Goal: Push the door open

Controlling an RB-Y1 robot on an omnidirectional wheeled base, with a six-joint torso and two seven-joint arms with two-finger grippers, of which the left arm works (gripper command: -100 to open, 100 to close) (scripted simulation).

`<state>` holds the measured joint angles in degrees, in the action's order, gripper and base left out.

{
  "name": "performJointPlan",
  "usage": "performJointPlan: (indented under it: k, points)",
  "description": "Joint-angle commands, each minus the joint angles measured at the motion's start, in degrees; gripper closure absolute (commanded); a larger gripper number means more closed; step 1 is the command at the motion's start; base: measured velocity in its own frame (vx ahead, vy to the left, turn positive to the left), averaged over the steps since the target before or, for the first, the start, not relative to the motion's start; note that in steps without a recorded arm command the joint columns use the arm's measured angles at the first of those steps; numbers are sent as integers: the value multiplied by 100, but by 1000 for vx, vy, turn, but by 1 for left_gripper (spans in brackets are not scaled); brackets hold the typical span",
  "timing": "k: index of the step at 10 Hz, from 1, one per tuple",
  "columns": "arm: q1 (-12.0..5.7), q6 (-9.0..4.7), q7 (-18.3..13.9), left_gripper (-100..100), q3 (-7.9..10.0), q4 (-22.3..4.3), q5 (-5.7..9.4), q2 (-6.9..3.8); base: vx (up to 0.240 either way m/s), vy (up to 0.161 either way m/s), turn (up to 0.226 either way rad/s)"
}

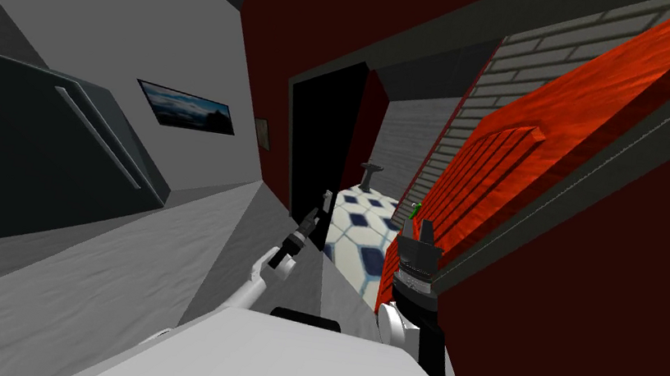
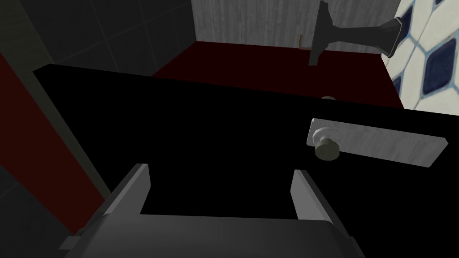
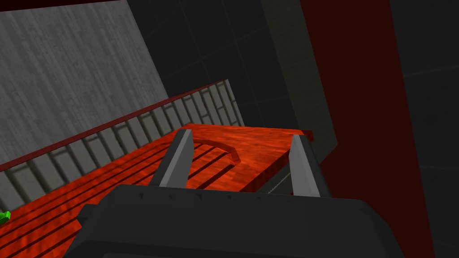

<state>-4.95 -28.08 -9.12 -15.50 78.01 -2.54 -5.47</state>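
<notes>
**Door.** The door [image 1: 325, 130] is showing as a flat black panel. It is standing in the doorway ahead, on the left of a gap that is giving onto a tiled floor [image 1: 355, 234] of white with navy diamonds. A dark pedestal stand [image 1: 369, 176] is sitting on that floor, beyond the door.

**Left arm.** The left gripper [image 2: 219, 169] is reaching forward to the door's black face, low and near its free edge. Its two fingers are standing spread apart with nothing between them. Contact with the panel cannot be confirmed, because the black face is giving no shading. A grey plate [image 2: 385, 144] is lying on the door face just beside one finger, and a round knob [image 2: 327, 149] is projecting from the end of the plate nearer the gripper. A dark red surface [image 2: 269, 62] is showing past the door's edge.

**Right arm.** The right gripper [image 3: 242, 134] is hanging to the right of the doorway and pointing at a red-orange slatted panel [image 3: 112, 179]. Its fingers are likewise spread and holding nothing. The arched edge of the slatted section is sitting on the panel between the fingertips, apart from both. A grey brick wall [image 3: 134, 130] is running behind the panel, and a small green object [image 3: 3, 217] is showing at the panel's left edge.
</notes>
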Motion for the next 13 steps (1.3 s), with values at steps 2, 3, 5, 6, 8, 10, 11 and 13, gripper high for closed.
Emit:
performJointPlan:
  k: [2,3,5,6,8,10,11,13]
  points:
    - [-237,19,-140,-100,-73,-374,-46,-19,100,87,-25]
    - [-319,25,-185,-100,-103,-513,-67,-19,86,81,-30]
    - [-478,35,-272,-100,-162,-779,-106,-14,79,93,-22]
    - [-555,40,-315,-100,-190,-910,-125,-10,99,98,-26]
    - [-711,51,-400,-100,-248,-1171,-163,-3,103,97,-24]
    - [-859,60,-481,-100,-302,-1420,-199,6,92,83,-21]
    - [-929,65,-519,-100,-328,-1538,-217,12,77,83,-21]
    - [-1070,74,-596,-100,-380,-1774,-251,25,78,84,-23]
